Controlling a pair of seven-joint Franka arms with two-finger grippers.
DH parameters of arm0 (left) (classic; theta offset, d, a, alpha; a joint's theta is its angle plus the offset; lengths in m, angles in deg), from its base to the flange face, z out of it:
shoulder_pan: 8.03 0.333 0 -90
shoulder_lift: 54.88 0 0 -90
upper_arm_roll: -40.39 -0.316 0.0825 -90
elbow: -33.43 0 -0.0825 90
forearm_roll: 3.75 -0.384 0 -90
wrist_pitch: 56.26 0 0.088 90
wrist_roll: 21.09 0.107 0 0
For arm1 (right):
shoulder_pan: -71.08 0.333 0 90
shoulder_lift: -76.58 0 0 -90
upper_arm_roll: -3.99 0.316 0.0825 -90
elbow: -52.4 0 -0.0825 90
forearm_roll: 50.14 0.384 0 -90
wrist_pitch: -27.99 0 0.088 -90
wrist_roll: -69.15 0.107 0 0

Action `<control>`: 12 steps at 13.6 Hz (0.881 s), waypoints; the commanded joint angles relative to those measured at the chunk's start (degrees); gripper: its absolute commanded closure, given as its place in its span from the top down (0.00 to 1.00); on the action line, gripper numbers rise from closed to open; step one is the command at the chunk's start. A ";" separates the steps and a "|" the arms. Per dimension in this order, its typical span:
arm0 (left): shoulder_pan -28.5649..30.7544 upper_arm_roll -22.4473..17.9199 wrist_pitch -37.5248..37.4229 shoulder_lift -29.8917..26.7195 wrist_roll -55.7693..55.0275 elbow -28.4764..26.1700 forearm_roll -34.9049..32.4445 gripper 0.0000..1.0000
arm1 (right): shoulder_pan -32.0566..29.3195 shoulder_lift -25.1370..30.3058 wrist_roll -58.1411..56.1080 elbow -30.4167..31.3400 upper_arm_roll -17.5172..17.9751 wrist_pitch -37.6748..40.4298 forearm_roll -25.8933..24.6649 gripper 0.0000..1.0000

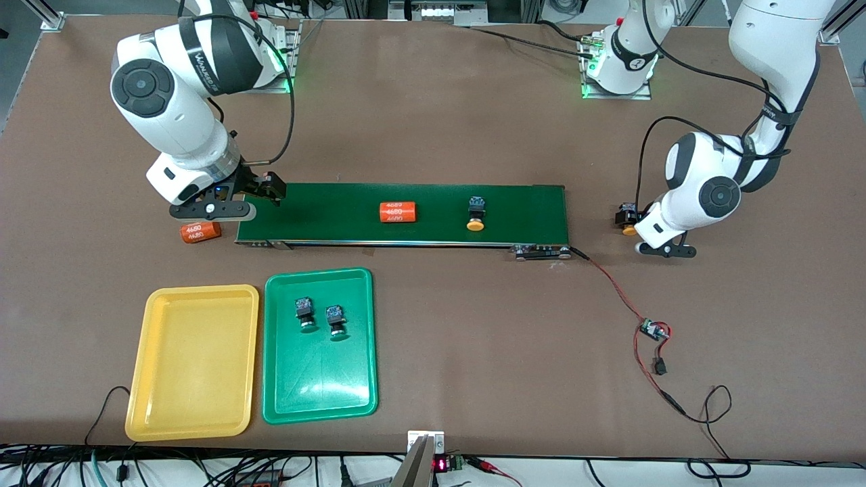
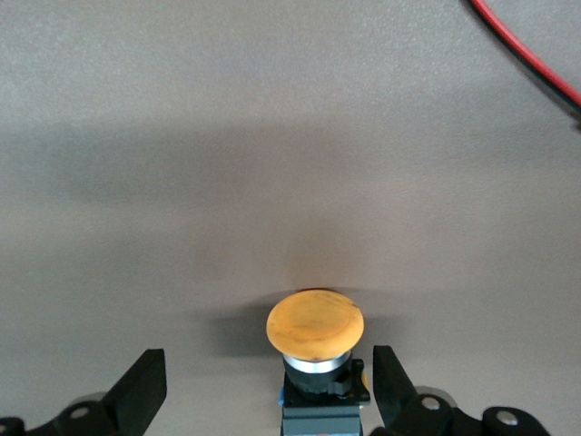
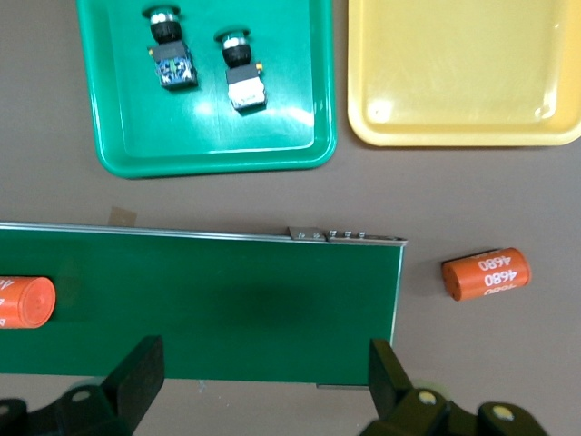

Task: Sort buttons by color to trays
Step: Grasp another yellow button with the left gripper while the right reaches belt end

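From the front you see the right claw [image 1: 211, 211] over the belt's [image 1: 406, 213] end, well apart from the yellow button [image 1: 476, 213] on it. Your left wrist view shows the left claw [image 2: 272, 400] spread around another yellow button [image 2: 315, 350] on the desk [image 2: 272, 136]. Right wrist: fingers [image 3: 136, 372] apart, gripping nothing.

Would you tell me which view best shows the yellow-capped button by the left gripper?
The left wrist view: the yellow-capped button fills the space between the open left gripper fingers. The front view shows only a sliver beside the arm; the right wrist view misses it.
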 commanded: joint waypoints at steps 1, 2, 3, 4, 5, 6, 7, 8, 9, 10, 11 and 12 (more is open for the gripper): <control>-0.49 0.13 0.19 -0.78 -1.14 -0.40 -0.02 1.00 | -1.21 1.08 0.64 3.19 1.34 -1.96 1.24 1.00; -0.58 0.13 0.19 -0.52 -1.32 -0.66 0.16 1.00 | -1.21 1.08 0.46 3.10 1.08 -1.35 1.33 1.00; -0.67 0.13 0.19 -0.34 -1.93 -1.19 0.25 0.98 | -1.30 1.35 -0.24 3.01 0.29 -0.82 1.33 1.00; -0.67 0.39 0.10 -0.25 -2.46 -1.71 0.25 0.90 | -1.21 1.61 -0.59 2.84 -1.28 0.40 1.33 1.00; -0.76 0.66 0.02 -0.34 -2.55 -2.15 0.33 0.76 | -1.21 1.79 -0.94 2.66 -2.52 0.94 1.33 1.00; -0.84 0.75 -0.51 -0.51 -2.55 -2.24 0.34 0.59 | -1.13 2.22 -2.51 2.40 -4.01 1.72 1.33 1.00; -0.85 0.83 -1.21 -0.51 -2.55 -2.33 0.34 0.49 | -1.12 2.66 -4.44 2.31 -5.76 2.43 1.68 1.00; -0.85 1.01 -1.39 -0.69 -2.55 -2.33 0.34 0.43 | -1.12 3.36 -6.11 1.61 -7.78 3.74 2.99 1.00; -0.85 1.79 -1.65 -0.78 -3.07 -2.33 0.34 0.39 | -1.04 3.89 -8.13 0.30 -10.07 6.45 5.00 1.00; -0.76 1.98 -2.53 -1.30 -3.51 -2.07 0.34 0.33 | -1.04 3.90 -11.29 -2.06 -12.79 10.05 7.02 1.00; -0.76 2.15 -4.01 -2.18 -3.60 -1.63 0.34 0.30 | -1.04 3.81 -14.36 -4.35 -15.34 13.47 8.00 1.00; -0.67 2.76 -5.51 -3.32 -3.69 -0.76 0.34 0.29 | -1.04 3.64 -16.48 -7.33 -17.10 16.38 8.10 1.00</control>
